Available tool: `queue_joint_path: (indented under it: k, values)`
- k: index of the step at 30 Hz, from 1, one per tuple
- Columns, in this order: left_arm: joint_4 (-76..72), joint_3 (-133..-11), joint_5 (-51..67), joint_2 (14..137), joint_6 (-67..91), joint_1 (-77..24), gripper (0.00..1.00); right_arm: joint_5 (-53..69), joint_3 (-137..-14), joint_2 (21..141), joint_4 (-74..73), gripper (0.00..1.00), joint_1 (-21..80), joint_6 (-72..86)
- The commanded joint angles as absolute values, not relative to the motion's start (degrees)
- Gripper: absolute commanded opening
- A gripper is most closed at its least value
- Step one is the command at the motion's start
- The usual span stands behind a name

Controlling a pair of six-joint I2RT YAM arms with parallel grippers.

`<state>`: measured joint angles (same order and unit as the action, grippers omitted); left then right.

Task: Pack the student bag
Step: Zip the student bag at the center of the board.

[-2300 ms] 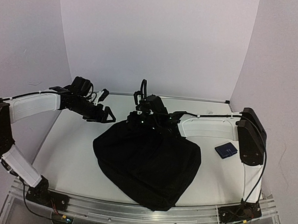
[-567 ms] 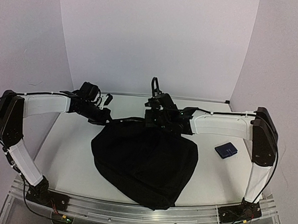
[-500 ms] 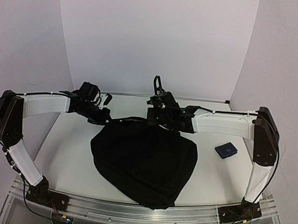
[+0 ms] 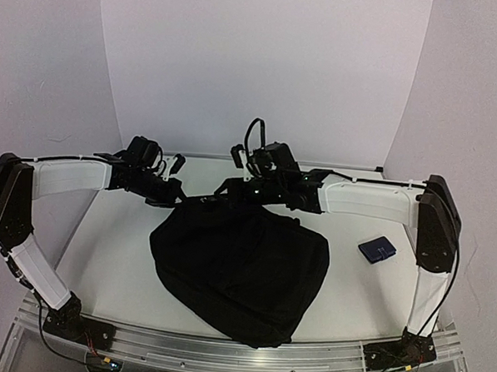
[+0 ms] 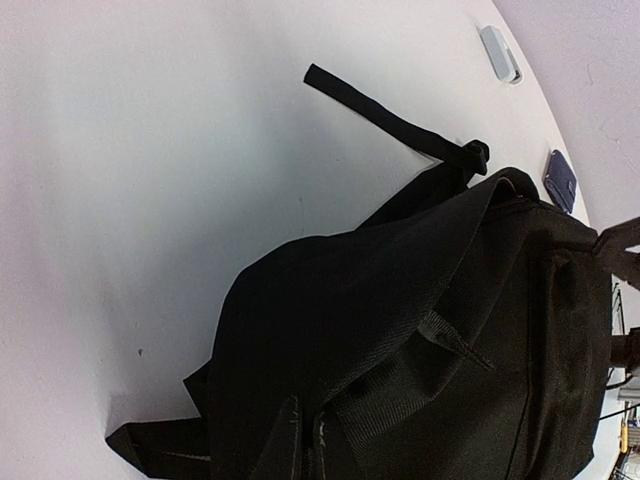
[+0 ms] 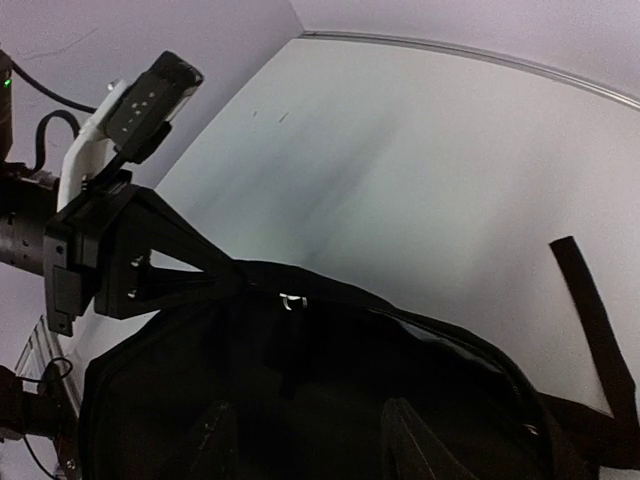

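Student bag (image 4: 244,269), a large soft black fabric backpack, lies slumped in the middle of the white table (image 4: 112,245), its top edge toward the far wall and its lower corner reaching toward the near edge between the two arm bases. Left gripper (image 4: 178,197) reaches in from the left, its fingers pressed together and pinching the bag's rim at the far left corner; the right wrist view shows those fingertips meeting on the fabric just beside a small metal zipper pull (image 6: 291,300). Right gripper (image 6: 300,425) hangs over the far edge of the bag near the middle, its two fingers spread apart with dark fabric showing between them. One black strap (image 5: 385,115) trails flat on the table beyond the bag. Well apart to the right, near the right arm, lies a small dark blue pouch (image 4: 377,249)
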<state>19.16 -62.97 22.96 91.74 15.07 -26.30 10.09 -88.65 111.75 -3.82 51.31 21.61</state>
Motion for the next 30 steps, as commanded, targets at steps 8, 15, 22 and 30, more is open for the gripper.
queue_joint_path:
  k: [8,15,22,30]
  values:
    - [14.6,-63.5,26.0,89.0,15.8,-26.1,0.00,18.2,-96.8,121.3,-3.9,0.48,51.6,18.5]
    - [15.3,-63.9,26.1,89.4,15.7,-26.1,0.00,17.6,-100.5,124.9,-4.4,0.41,51.7,17.9]
    - [15.6,-64.5,26.3,90.1,15.5,-26.1,0.00,16.0,-103.9,128.3,-5.2,0.34,51.6,17.9]
    - [16.3,-64.5,22.7,89.9,16.9,-26.1,0.00,13.6,-104.9,128.1,-5.9,0.01,51.7,17.8]
